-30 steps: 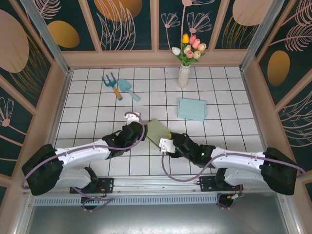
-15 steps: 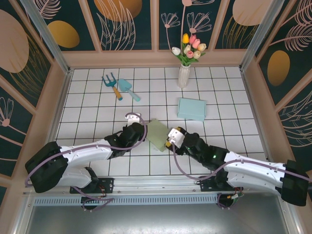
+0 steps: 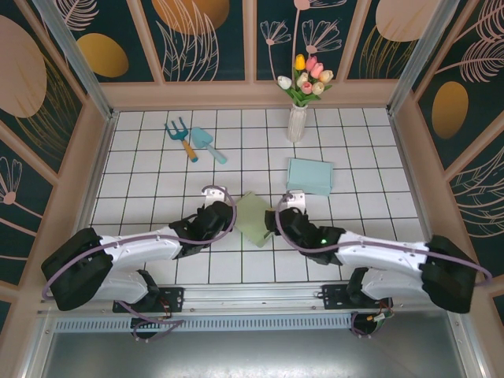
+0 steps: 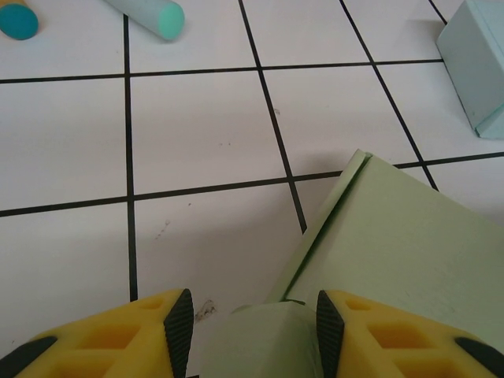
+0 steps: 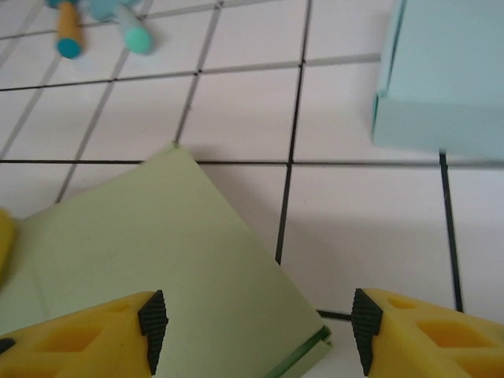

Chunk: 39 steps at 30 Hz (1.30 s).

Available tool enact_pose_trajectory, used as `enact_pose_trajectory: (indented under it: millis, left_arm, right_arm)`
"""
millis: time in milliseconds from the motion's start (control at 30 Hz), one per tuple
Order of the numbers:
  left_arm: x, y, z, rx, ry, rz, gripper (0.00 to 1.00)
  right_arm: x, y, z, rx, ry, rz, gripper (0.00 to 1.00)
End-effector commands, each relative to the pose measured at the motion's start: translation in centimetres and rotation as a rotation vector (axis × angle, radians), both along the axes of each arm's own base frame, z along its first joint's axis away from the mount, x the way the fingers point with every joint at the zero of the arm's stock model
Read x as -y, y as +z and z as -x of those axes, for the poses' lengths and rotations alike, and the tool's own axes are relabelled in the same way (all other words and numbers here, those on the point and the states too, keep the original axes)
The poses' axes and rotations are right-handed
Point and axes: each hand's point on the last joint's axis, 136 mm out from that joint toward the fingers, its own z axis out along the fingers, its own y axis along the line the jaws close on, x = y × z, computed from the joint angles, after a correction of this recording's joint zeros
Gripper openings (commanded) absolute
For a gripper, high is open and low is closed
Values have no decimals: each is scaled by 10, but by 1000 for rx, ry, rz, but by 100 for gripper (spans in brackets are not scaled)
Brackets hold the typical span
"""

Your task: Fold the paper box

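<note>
Currently: paper box (image 3: 253, 219), pale green, flattened, lying diagonal. Left gripper (image 4: 249, 323) clamps its left flap; right gripper (image 5: 258, 323) stands open.

the green box (image 3: 253, 220) lies on the tiled worktop (image 3: 157, 169) between the left tool (image 3: 228, 214) and right tool (image 3: 277, 218); a blue box (image 3: 309, 176) sits behind.

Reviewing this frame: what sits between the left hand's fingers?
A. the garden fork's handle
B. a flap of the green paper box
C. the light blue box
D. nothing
B: the left wrist view shows a flap of the green paper box between the fingers of the left hand, with the pads against its sides.
</note>
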Motion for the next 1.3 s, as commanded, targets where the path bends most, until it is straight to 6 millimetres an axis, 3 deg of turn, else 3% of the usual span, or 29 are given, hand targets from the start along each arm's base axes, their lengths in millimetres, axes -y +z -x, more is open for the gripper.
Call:
enact_pose_trajectory:
  millis: [0, 233, 533, 700, 900, 1033, 1200, 1267]
  left_arm:
    - [0, -4, 5, -8, -2, 22, 47]
    - [-8, -12, 13, -19, 1, 47, 47]
    - [-16, -13, 21, -6, -2, 97, 48]
    - [-18, 8, 20, 27, 12, 137, 50]
    - [-22, 45, 23, 87, 48, 321, 71]
    - [-18, 41, 27, 11, 77, 378, 74]
    - [-13, 19, 32, -82, 79, 354, 98]
    - [-8, 15, 37, -117, 57, 374, 99]
  right_arm:
    - [-5, -9, -9, -65, -161, -83, 67]
    - [-10, -39, -6, -129, -224, -96, 67]
    - [-25, -65, 9, -174, -122, -161, 63]
    - [-19, -70, 8, -155, -90, -111, 60]
    - [-20, -67, 10, -108, 41, -24, 59]
    - [-24, -67, 9, -113, 150, -5, 58]
    - [-21, -68, 6, -101, 173, 7, 58]
    - [-21, -68, 8, -102, 179, -4, 58]
